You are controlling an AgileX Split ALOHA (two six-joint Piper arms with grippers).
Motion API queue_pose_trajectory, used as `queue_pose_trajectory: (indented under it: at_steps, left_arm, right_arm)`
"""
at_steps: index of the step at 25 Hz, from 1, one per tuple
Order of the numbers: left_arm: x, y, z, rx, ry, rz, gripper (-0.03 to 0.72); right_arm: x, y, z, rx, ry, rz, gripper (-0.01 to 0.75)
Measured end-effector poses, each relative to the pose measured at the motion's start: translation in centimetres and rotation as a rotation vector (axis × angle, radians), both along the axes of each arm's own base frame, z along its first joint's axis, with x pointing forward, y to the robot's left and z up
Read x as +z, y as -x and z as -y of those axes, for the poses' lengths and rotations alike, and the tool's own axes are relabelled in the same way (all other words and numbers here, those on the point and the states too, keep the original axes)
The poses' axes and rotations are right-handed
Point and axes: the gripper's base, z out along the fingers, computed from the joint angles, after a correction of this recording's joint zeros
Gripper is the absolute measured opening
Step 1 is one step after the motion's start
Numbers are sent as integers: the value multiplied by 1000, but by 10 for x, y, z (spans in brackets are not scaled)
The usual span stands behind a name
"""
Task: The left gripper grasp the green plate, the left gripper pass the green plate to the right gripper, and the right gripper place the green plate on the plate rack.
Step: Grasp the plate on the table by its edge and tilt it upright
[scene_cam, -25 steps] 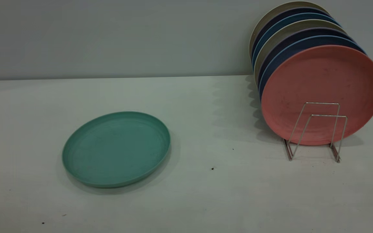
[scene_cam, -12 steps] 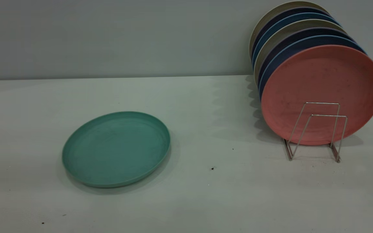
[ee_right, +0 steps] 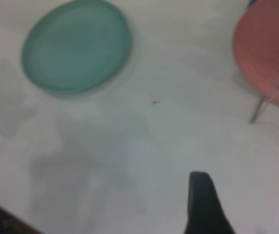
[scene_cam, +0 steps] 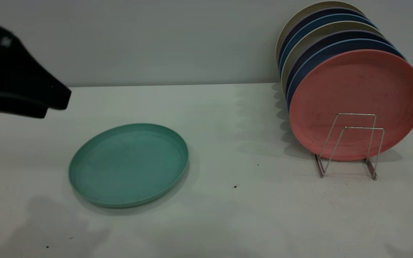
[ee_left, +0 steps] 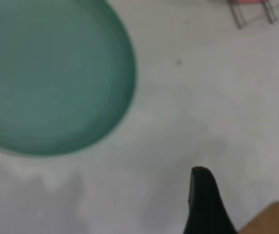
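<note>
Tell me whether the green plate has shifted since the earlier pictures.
No. The green plate lies flat at the same spot left of the plate rack; only the left end effector has entered.

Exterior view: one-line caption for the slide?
Left claw enters above the table, green plate lying flat, plate rack holding upright plates at right.

Soft even light, faint shadows; both wrist views are blurred.

Matt plastic green plate (scene_cam: 128, 165); thin shiny metal wire plate rack (scene_cam: 350, 143).
</note>
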Motion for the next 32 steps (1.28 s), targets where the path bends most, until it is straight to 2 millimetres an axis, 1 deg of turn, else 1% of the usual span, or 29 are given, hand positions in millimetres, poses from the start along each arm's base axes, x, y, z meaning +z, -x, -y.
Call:
queue_pose_trajectory:
  at_steps: [3, 6, 8, 11, 13, 14, 16, 19, 23, 27, 29, 32]
  left_arm:
    - [-13, -38, -23, 47, 44, -70, 468]
    - [-32, -63, -51, 104, 100, -153, 468]
    - [-50, -71, -74, 168, 127, -207, 468]
    - [-78, -74, -105, 268, 150, -274, 468]
    - [-100, -72, -118, 312, 164, -331, 468]
    - [-110, -71, -121, 323, 173, -352, 468]
    - [-134, -70, -121, 332, 203, -404, 468]
    - [-161, -71, -116, 347, 258, -426, 468]
    - [-184, -78, -106, 355, 303, -421, 468]
    - [-203, -90, -92, 323, 308, -426, 468]
    - [-206, -97, -84, 304, 320, -422, 465]
    - [-205, -107, -77, 292, 316, -397, 458]
  right_arm:
    - [-8, -10, 2, -19, 21, -10, 467]
    - [-13, -15, 2, -24, 28, -27, 467]
    - [-14, -16, 2, -24, 28, -33, 467]
    - [-15, -17, 2, -33, 29, -29, 467]
    - [-14, -18, 3, -46, 30, -18, 467]
    - [-14, -19, 4, -52, 31, -12, 467]
    - [-13, -20, 5, -65, 35, 0, 467]
    - [-13, -22, 6, -83, 42, 17, 467]
    - [-16, -26, 7, -96, 44, 5, 467]
    - [-22, -30, 7, -97, 45, -17, 467]
    - [-25, -32, 7, -96, 48, -30, 467]
    - [-29, -34, 6, -97, 51, -47, 467]
